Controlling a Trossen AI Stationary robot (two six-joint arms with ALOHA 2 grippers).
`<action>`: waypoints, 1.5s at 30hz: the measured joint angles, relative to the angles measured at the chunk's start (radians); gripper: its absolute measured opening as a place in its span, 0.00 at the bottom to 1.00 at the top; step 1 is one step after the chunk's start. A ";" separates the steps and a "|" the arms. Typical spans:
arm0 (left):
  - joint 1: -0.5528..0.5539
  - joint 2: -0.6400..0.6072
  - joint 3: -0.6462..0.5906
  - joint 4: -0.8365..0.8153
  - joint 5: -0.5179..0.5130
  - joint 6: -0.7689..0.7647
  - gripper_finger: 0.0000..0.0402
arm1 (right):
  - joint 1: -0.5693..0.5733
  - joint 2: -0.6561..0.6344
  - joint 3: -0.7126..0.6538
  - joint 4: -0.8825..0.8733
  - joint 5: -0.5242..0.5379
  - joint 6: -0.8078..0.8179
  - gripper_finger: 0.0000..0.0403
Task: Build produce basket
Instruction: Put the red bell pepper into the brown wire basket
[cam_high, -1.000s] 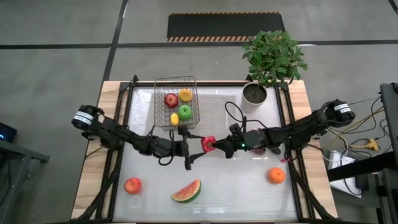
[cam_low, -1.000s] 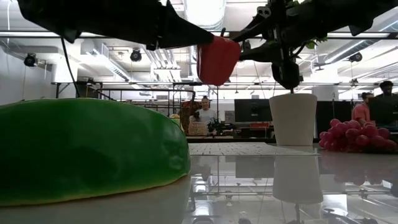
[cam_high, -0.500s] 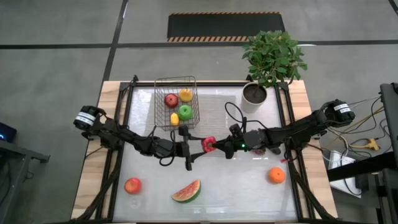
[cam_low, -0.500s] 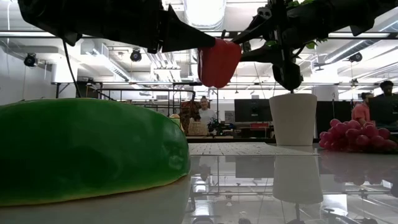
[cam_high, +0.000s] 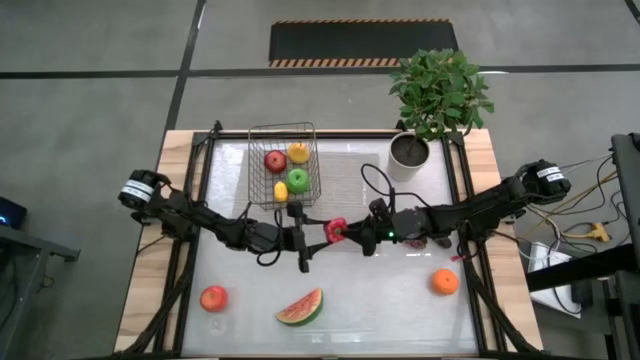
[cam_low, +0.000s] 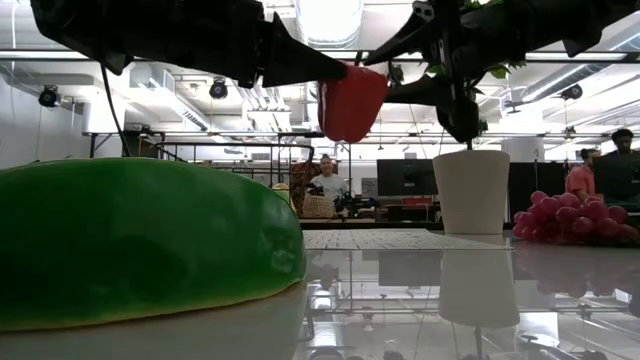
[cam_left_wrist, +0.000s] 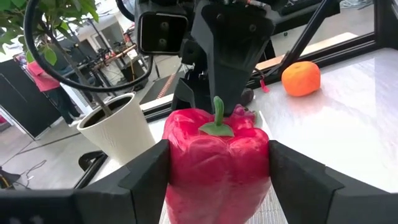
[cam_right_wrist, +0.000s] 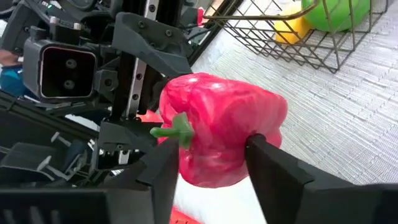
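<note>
Red pepper (cam_high: 336, 230) held above the table (cam_high: 400, 300): my left gripper (cam_high: 318, 235) clamps one side, my right gripper (cam_high: 350, 235) is letting go of the other. Basket (cam_high: 283, 163) sits just beyond, holding apples and lemons.

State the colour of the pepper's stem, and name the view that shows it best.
Green. The stem tops the red pepper, clearest in the left wrist view.

Left gripper (cam_high: 318, 236) (facing) blocks right gripper (cam_high: 349, 235) ahead.
</note>
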 joint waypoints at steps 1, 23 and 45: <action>0.000 0.000 0.000 0.000 0.000 -0.003 0.57 | 0.000 -0.001 0.000 0.001 0.000 -0.015 0.46; 0.002 -0.055 -0.013 -0.014 -0.136 -0.006 0.57 | -0.002 -0.094 0.003 0.005 0.004 -0.190 0.75; 0.147 -0.503 -0.213 -0.186 -0.402 -0.051 0.57 | 0.013 -0.176 0.002 -0.001 0.004 -0.359 0.66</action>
